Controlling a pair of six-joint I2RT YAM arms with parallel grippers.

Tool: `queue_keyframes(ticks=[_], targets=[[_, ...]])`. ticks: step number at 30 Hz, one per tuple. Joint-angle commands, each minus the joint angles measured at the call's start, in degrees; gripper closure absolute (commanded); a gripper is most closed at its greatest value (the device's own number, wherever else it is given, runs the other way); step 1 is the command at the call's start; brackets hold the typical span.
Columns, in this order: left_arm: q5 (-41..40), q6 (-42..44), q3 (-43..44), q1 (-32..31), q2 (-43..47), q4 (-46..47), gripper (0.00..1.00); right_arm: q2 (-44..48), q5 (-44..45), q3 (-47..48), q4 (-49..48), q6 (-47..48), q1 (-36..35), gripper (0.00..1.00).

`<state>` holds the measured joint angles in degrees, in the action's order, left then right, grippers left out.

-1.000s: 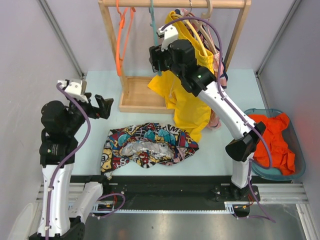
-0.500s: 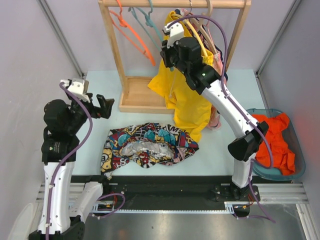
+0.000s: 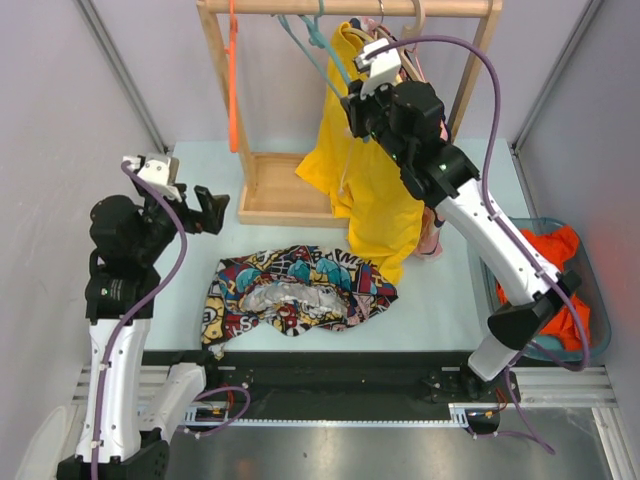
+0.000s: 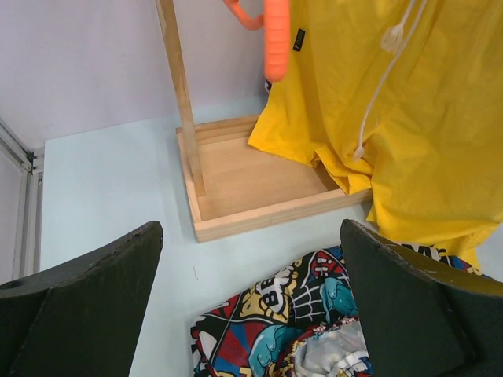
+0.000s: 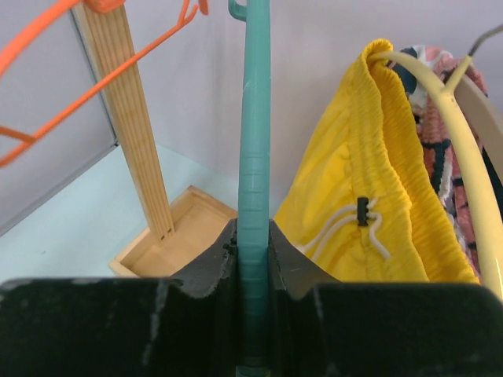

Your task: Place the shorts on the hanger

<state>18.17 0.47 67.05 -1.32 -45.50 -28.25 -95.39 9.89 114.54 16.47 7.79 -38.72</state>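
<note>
The comic-print shorts (image 3: 300, 290) lie crumpled on the table in front of the rack, and their edge shows in the left wrist view (image 4: 291, 314). The teal hanger (image 3: 330, 55) hangs tilted from the rack's rail. My right gripper (image 3: 358, 115) is up at the rack, shut on the hanger's right end. In the right wrist view the teal hanger (image 5: 254, 157) runs upright between the closed fingers of that gripper (image 5: 254, 236). My left gripper (image 3: 212, 212) hovers left of the shorts. It stands wide open (image 4: 251, 259) with nothing in it.
A wooden rack (image 3: 225, 90) with a box base (image 3: 275, 190) stands at the back. It carries an orange hanger (image 3: 232, 80), plain yellow shorts (image 3: 375, 200) and beige hangers (image 5: 464, 149). A teal bin (image 3: 600, 330) with orange cloth sits at the right.
My right gripper has closed on the teal hanger and moved right along the rail with it. The orange hanger has swung. The left arm has barely moved.
</note>
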Motion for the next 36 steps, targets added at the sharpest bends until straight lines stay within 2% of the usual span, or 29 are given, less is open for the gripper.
queue_keyframes(ticks=[1, 6, 8, 13, 19, 20, 21, 25, 29, 31, 35, 36], targets=[[0.19, 0.41, 0.19, 0.09, -0.74, 1.62, 0.00, 7.58, 0.75, -4.73, -0.66, 0.65, -0.22, 1.00], [2.91, 3.04, -0.69, 0.09, -1.70, 0.39, 0.00, 17.50, -2.67, -15.74, 5.83, 1.00, -0.92, 1.00], [7.47, 7.59, -0.08, 0.09, -2.84, -3.89, 0.00, 19.97, -3.99, -19.78, 8.74, 0.65, -1.01, 1.00], [14.16, 8.15, -3.93, 0.09, -0.66, -5.94, 0.00, 29.02, -13.91, -28.84, 18.67, 1.96, -1.71, 1.00], [21.72, 10.16, -12.80, 0.09, 6.63, -1.91, 0.00, 36.50, -28.94, -35.25, 30.63, 8.98, -1.97, 1.00], [23.29, 13.73, -14.30, 0.09, 7.78, -0.68, 0.00, 37.38, -31.40, -36.31, 30.99, 11.61, -1.97, 1.00], [28.36, 16.29, -17.10, 0.09, 8.75, -0.49, 0.00, 38.87, -35.34, -37.01, 30.99, 12.68, -2.06, 1.00], [37.80, 26.23, -21.86, 0.09, 12.97, -1.71, 0.00, 39.67, -40.47, -39.30, 30.55, 15.93, -2.68, 1.00], [41.51, 38.08, -22.05, 0.09, 11.58, -10.14, 0.00, 39.85, -44.77, -39.75, 31.08, 19.27, -3.03, 1.00], [39.93, 38.38, -22.66, 0.09, 10.96, -10.33, 0.00, 39.85, -46.18, -40.01, 31.52, 21.47, -3.55, 1.00], [41.68, 41.36, -23.89, 0.00, 10.87, -11.30, 0.09, 40.11, -46.54, -40.71, 30.73, 22.79, -4.26, 1.00], [41.94, 41.45, -24.41, 0.00, 10.78, -11.21, 0.22, 40.11, -46.54, -40.80, 30.29, 22.97, -4.43, 1.00]])
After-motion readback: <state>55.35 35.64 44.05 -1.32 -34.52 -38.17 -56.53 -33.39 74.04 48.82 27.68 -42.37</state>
